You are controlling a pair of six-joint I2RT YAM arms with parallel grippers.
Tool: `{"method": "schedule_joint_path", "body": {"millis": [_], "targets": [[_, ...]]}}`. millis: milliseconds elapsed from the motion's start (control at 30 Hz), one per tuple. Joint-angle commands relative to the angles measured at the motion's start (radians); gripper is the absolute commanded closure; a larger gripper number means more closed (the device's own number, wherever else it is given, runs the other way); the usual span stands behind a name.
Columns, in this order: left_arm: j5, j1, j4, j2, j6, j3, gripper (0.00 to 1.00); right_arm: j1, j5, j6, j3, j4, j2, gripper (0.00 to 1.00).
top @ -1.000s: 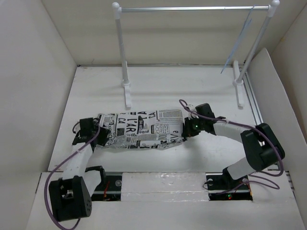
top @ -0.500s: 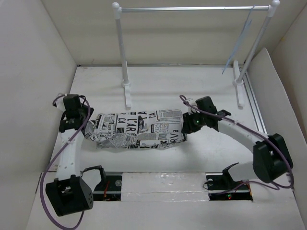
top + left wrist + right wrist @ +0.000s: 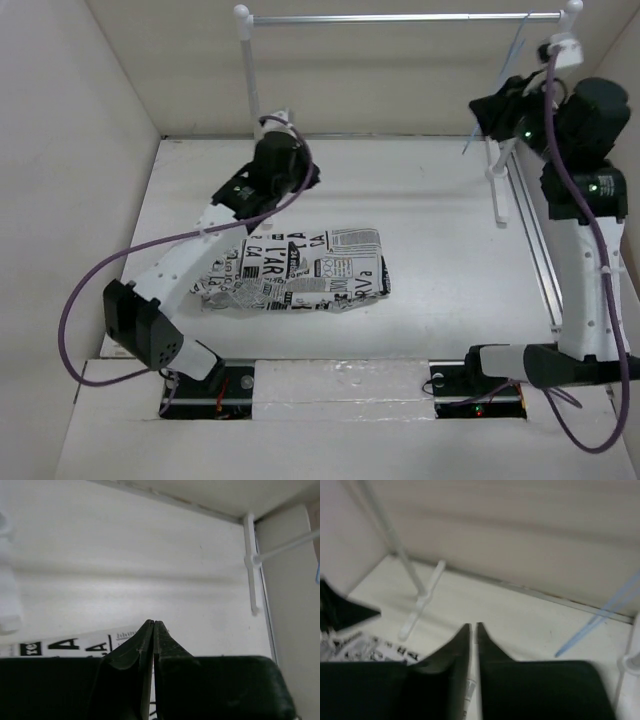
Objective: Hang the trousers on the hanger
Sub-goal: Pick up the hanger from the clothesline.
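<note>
Going for the hanger; trousers lie folded on the counter (image 3: 440,215).
The right gripper (image 3: 472,627), clenched on nothing, is up high with the hanger (image 3: 513,50) dangling from the rail (image 3: 400,17) just ahead and to the right of its tips. The left gripper (image 3: 153,625), also clenched and empty, hovers with the trousers (image 3: 300,270) below it. Next, I'd guess, the right one opens and takes the wire.

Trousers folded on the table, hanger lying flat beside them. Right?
Not quite: the hanger hangs from the rail near its right end, as the top view shows. The trousers do lie folded on the table.
</note>
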Motion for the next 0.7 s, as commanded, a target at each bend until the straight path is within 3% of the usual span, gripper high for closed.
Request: {"method": "schedule_joint_path", "body": {"millis": [0,100,200,233,267,333,500,667], "targets": [[-0.027,-0.137,0.001,0.036,0.0,0.001,1.0,-0.159,-0.023,0.055,0.123,-0.043,0.122,0.68],[-0.05,-0.222,0.042,0.024,-0.042,-0.081,1.0,-0.294,-0.077,0.066,0.217,-0.022,0.216,0.42],[-0.023,-0.304,0.128,-0.024,-0.072,-0.188,0.9,-0.402,-0.218,0.123,0.218,0.09,0.291,0.32],[-0.012,-0.333,0.163,-0.042,-0.072,-0.21,0.81,-0.42,-0.244,0.146,0.218,0.111,0.312,0.31],[-0.003,-0.359,0.171,-0.052,-0.074,-0.242,0.75,-0.461,-0.366,0.22,0.211,0.196,0.355,0.29],[-0.018,-0.371,0.156,-0.053,-0.078,-0.249,0.71,-0.462,-0.385,0.236,0.211,0.213,0.392,0.29],[-0.006,-0.383,0.14,-0.058,-0.1,-0.304,0.7,-0.462,-0.468,0.276,0.182,0.297,0.449,0.28],[0.001,-0.383,0.139,-0.05,-0.106,-0.312,0.71,-0.451,-0.539,0.422,0.022,0.549,0.449,0.29]]}}
